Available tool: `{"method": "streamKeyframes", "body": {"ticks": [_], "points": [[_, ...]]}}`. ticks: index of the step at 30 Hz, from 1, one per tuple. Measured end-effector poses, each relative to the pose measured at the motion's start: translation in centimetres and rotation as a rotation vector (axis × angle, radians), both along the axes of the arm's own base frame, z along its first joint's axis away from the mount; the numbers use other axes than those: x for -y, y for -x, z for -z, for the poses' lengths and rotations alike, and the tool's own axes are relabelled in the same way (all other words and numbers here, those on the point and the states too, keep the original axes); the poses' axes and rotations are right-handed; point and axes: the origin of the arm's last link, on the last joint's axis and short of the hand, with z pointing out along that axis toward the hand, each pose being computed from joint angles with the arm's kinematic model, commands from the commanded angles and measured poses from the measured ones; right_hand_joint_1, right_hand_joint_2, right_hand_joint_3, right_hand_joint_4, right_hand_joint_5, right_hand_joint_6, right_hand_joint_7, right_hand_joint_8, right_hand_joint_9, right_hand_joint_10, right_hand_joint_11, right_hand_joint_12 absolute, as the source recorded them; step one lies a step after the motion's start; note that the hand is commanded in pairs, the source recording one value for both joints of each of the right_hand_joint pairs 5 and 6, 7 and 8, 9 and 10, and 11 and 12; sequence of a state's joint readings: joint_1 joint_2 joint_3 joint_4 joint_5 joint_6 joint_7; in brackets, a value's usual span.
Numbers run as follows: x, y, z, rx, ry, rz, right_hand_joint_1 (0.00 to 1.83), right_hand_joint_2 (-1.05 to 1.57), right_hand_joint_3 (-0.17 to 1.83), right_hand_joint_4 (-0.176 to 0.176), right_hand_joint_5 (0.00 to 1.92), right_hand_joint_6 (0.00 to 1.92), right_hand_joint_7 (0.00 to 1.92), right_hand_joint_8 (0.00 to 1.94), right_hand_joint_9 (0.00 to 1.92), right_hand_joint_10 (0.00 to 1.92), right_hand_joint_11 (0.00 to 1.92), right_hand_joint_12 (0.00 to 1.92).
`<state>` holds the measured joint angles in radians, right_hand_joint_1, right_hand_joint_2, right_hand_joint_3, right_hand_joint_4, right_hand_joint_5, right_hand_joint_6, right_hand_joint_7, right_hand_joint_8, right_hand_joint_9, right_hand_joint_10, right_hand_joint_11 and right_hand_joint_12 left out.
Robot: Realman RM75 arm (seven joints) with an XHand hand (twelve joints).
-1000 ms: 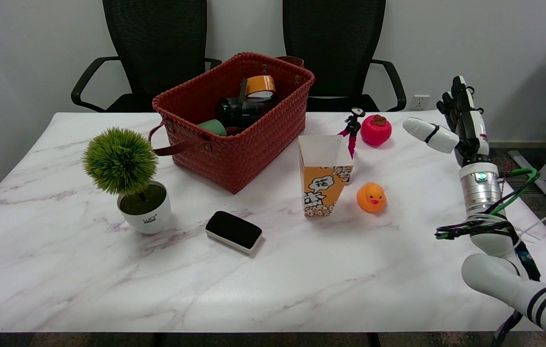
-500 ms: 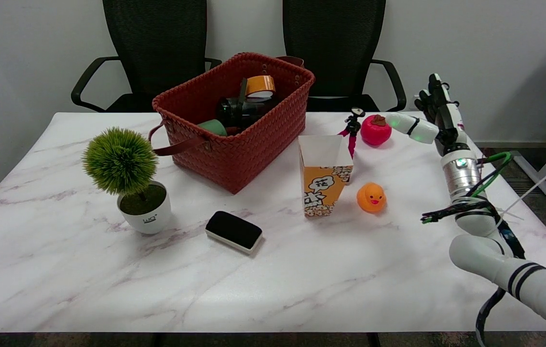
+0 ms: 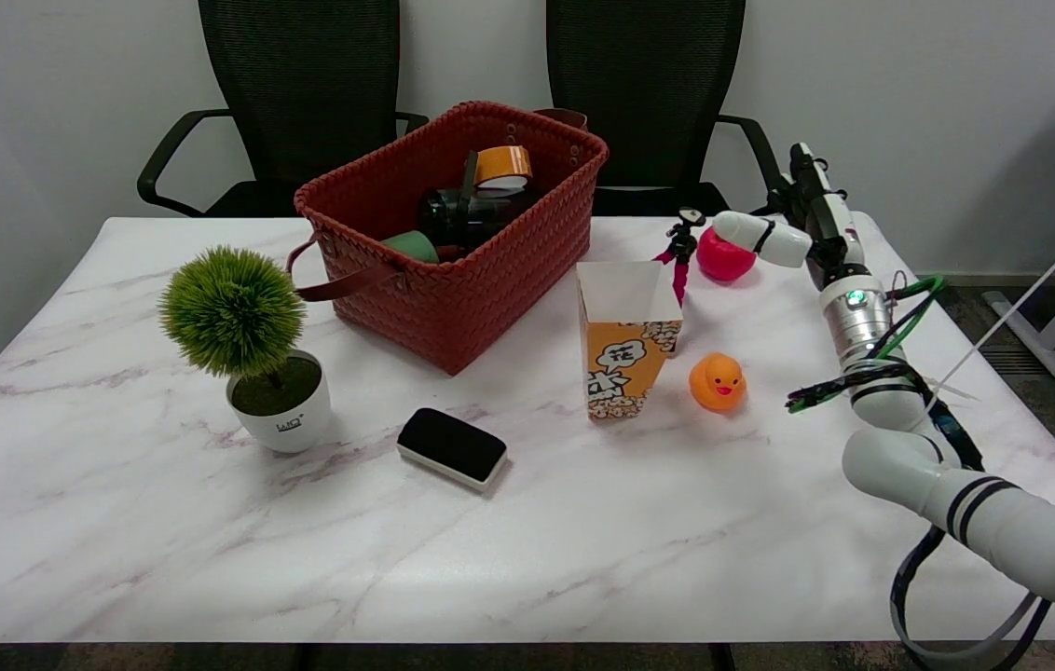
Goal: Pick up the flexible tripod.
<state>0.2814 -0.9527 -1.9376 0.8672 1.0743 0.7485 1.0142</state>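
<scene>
change: your robot hand has swung left, now over the red toy
robot hand: fingers apart, holding nothing
flexible tripod: untouched on bench, keep going left

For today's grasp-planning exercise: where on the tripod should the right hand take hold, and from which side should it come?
Grip the tripod at its upper stem, just under the black head, probably coming from above. It stands upright with pink legs splaying downward. The popcorn box hides its lower legs in front, and the red fruit crowds its right, beside the right hand.

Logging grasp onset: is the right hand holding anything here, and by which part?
Nothing is held. The right hand is in the air, apart from the flexible tripod.
</scene>
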Motion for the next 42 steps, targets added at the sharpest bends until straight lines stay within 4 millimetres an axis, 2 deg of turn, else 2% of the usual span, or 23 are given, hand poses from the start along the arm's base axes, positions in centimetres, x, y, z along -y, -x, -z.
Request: {"method": "streamKeyframes", "body": {"ticks": [23, 42], "points": [[3.3, 1.3, 2.3, 0.035, -0.038, 0.071, 0.92, 0.3, -0.17, 0.0, 0.0, 0.0, 0.06, 0.06, 0.19, 0.19, 0.24, 0.24], [4.4, 2.1, 3.8, 0.045, -0.065, 0.105, 0.99, 0.26, -0.17, 0.0, 0.0, 0.0, 0.09, 0.09, 0.22, 0.22, 0.24, 0.24]]}}
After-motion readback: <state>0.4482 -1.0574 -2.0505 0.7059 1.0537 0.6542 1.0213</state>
